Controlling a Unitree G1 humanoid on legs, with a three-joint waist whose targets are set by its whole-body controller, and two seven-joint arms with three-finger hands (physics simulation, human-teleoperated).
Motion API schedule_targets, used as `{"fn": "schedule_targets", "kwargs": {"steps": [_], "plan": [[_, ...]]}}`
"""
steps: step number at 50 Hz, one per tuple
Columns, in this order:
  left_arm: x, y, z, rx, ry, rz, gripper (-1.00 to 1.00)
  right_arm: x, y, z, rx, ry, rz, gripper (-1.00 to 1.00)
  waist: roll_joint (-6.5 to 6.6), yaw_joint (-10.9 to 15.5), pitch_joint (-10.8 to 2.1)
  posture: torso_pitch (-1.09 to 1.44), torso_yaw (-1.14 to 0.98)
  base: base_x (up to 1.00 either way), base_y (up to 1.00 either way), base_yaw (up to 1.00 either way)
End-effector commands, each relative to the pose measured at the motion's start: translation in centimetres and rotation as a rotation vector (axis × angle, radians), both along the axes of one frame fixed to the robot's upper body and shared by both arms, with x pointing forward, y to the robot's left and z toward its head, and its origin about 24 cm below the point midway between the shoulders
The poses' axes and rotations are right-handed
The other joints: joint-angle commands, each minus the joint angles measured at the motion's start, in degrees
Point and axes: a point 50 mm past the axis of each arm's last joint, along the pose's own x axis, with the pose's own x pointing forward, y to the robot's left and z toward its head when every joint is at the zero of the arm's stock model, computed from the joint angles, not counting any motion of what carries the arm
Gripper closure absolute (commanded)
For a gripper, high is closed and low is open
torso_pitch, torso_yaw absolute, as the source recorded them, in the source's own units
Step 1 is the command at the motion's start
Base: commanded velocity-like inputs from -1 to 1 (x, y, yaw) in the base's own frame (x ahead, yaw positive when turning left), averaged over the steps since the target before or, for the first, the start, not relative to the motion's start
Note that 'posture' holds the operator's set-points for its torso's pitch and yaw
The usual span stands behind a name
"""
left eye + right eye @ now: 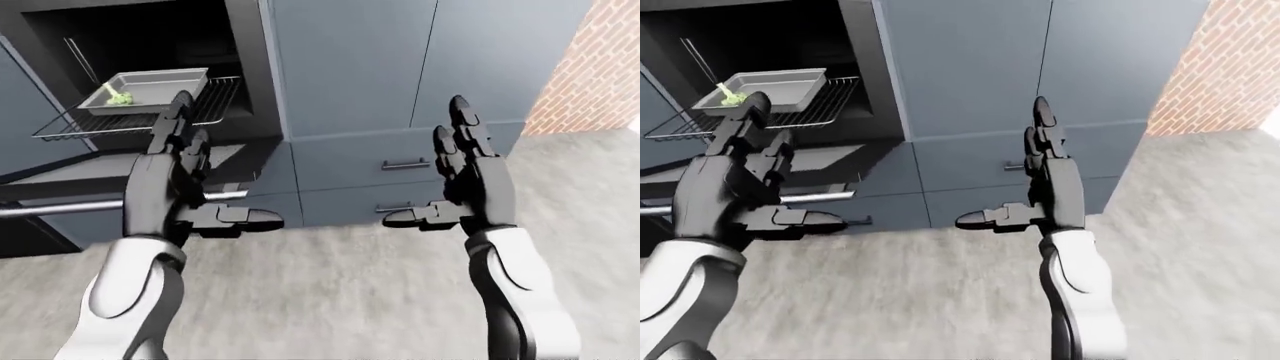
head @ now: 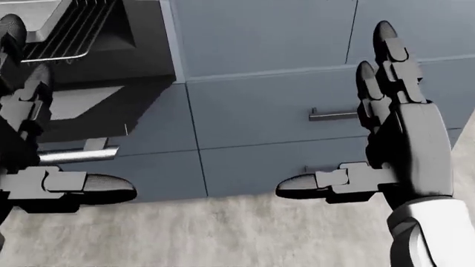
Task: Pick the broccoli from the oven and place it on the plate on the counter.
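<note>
Two hands raised in view, both empty. Left hand (image 1: 175,180) held upright, three fingers spread: two point up, the thumb juts out toward the right hand. Right hand (image 1: 470,172) mirrors it, fingers likewise spread, thumb pointing toward the left hand. The two hands are well apart, nothing between them.

One broccoli (image 1: 118,97), small and green, lies at the left end of one grey tray (image 1: 160,82). The tray sits on one wire rack (image 1: 215,105) pulled partway out of the open oven (image 1: 150,37). In the left-eye view the broccoli is above the left hand and slightly to its left, near the fingertips (image 1: 182,101) but not touched by them; it is well apart from the right hand, far off to that hand's left.

Oven door (image 1: 100,169) hangs open below the rack, behind the left hand; its one metal bar handle (image 2: 78,155) shows just beside that hand's thumb.

Grey-blue cabinets (image 1: 350,67) fill the area behind the right hand. Two dark drawer handles (image 1: 405,164) are visible beside that hand, one above the other. Brick wall (image 1: 590,67) to the right of the right hand. Pale wood-grain floor (image 1: 340,292) below both hands.
</note>
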Motion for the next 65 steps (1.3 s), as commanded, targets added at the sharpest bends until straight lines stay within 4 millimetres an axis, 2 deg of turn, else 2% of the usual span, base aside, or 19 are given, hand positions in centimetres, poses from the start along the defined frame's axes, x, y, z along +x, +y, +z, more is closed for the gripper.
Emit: {"fn": "schedule_targets", "kwargs": {"steps": [1, 2, 11, 13, 19, 22, 24, 26, 33, 37, 38, 42, 46, 48, 49, 59, 61, 62, 65], "plan": [[-0.4, 0.3, 1.0, 0.005, -0.062, 0.023, -1.0, -0.4, 0.9, 1.4, -0.001, -0.077, 0.043, -1.0, 2.76, 0.36, -2.16, 0.0, 0.0, 0.0, 0.81, 0.0], [-0.4, 0.3, 1.1, 0.006, -0.063, 0.024, -1.0, -0.4, 1.0, 1.4, -0.003, -0.076, 0.046, -1.0, -0.47, 0.98, -0.91, 0.0, 0.0, 0.0, 0.81, 0.0], [-0.4, 0.8, 0.9, 0.001, -0.065, 0.043, -1.0, -0.5, 1.2, 1.4, -0.01, -0.085, 0.059, -1.0, -5.61, 1.4, 0.64, 0.0, 0.0, 0.0, 0.82, 0.0], [-0.4, 0.8, 0.9, 0.0, -0.066, 0.044, -1.0, -0.5, 1.3, 1.4, -0.008, -0.087, 0.062, -1.0, -8.26, 1.1, -0.36, 0.0, 0.0, 0.0, 0.82, 0.0], [-0.3, 0.7, 0.5, 0.002, -0.061, 0.044, -1.0, -0.4, 1.2, 1.1, -0.01, -0.087, 0.064, -1.0, -8.03, 0.37, -0.95, 0.0, 0.0, 0.0, 0.81, 0.0], [-0.5, 0.8, 0.5, 0.001, -0.061, 0.047, -1.0, -0.5, 1.3, 1.2, -0.009, -0.088, 0.068, -1.0, -4.83, 0.01, 0.22, 0.0, 0.0, 0.0, 0.82, 0.0], [-0.5, 0.7, 0.5, 0.0, -0.06, 0.046, -1.0, -0.5, 1.4, 1.1, -0.007, -0.083, 0.069, -1.0, 1.5, 0.46, -1.5, 0.0, 0.0, 0.0, 0.82, 0.0], [-0.5, 0.7, 0.5, 0.001, -0.06, 0.045, -1.0, -0.6, 1.4, 1.1, -0.004, -0.083, 0.07, -1.0, -1.22, 0.9, -0.09, 0.0, 0.0, 0.0, 0.82, 0.0], [-0.3, 0.7, 0.1, -0.015, -0.053, 0.037, -1.0, -0.5, 1.6, 0.6, -0.001, -0.081, 0.074, -1.0, -5.14, 1.1, 0.79, 0.0, 0.0, 0.0, 0.82, 0.0], [-0.3, 0.7, 0.0, -0.015, -0.053, 0.039, -1.0, -0.6, 1.4, 0.8, 0.003, -0.087, 0.074, -1.0, -9.1, 0.12, -0.34, 0.0, 0.0, 0.0, 0.82, 0.0], [-0.3, 0.7, 0.0, -0.014, -0.053, 0.038, -1.0, -0.6, 1.4, 0.8, 0.005, -0.088, 0.073, -1.0, -7.67, -0.36, 0.51, 0.0, 0.0, 0.0, 0.82, 0.0], [-0.5, 0.7, 0.3, -0.011, -0.055, 0.039, -1.0, -0.6, 1.4, 0.8, 0.007, -0.091, 0.074, -1.0, -8.43, 0.33, -1.47, 0.0, 0.0, 0.0, 0.83, 0.0], [-0.6, 0.8, 0.3, -0.01, -0.056, 0.042, -1.0, -0.7, 1.5, 0.8, 0.008, -0.09, 0.076, -1.0, -4.24, 0.01, 0.02, 0.0, 0.0, 0.0, 0.82, 0.0], [-0.6, 0.8, 0.3, -0.008, -0.054, 0.041, -1.0, -0.7, 1.5, 0.7, 0.007, -0.089, 0.074, -1.0, 2.6, 0.79, -1.86, 0.0, 0.0, 0.0, 0.82, 0.0], [-0.6, 0.8, 0.3, -0.008, -0.056, 0.043, -1.0, -0.7, 1.4, 0.6, 0.005, -0.088, 0.073, -1.0, -1.26, 0.78, -0.19, 0.0, 0.0, 0.0, 0.81, 0.0], [-0.5, 0.9, 0.1, -0.01, -0.055, 0.044, -1.0, -0.5, 1.5, 0.6, 0.008, -0.092, 0.072, -1.0, -6.07, 1.16, 0.76, 0.0, 0.0, 0.0, 0.82, 0.0], [-0.5, 0.9, 0.1, -0.012, -0.055, 0.045, -1.0, -0.5, 1.4, 0.6, 0.01, -0.094, 0.072, -1.0, -8.81, 0.48, -0.38, 0.0, 0.0, 0.0, 0.82, 0.0], [-0.5, 0.9, 0.1, -0.012, -0.055, 0.045, -1.0, -0.6, 1.4, 0.7, 0.009, -0.095, 0.072, -1.0, -7.5, -0.11, 0.34, 0.0, 0.0, 0.0, 0.82, 0.0], [-0.5, 0.8, -0.1, -0.015, -0.052, 0.042, -1.0, -0.6, 1.3, 0.6, 0.01, -0.094, 0.069, -1.0, -8.43, 0.29, -1.31, 0.0, 0.0, 0.0, 0.82, 0.0]]}}
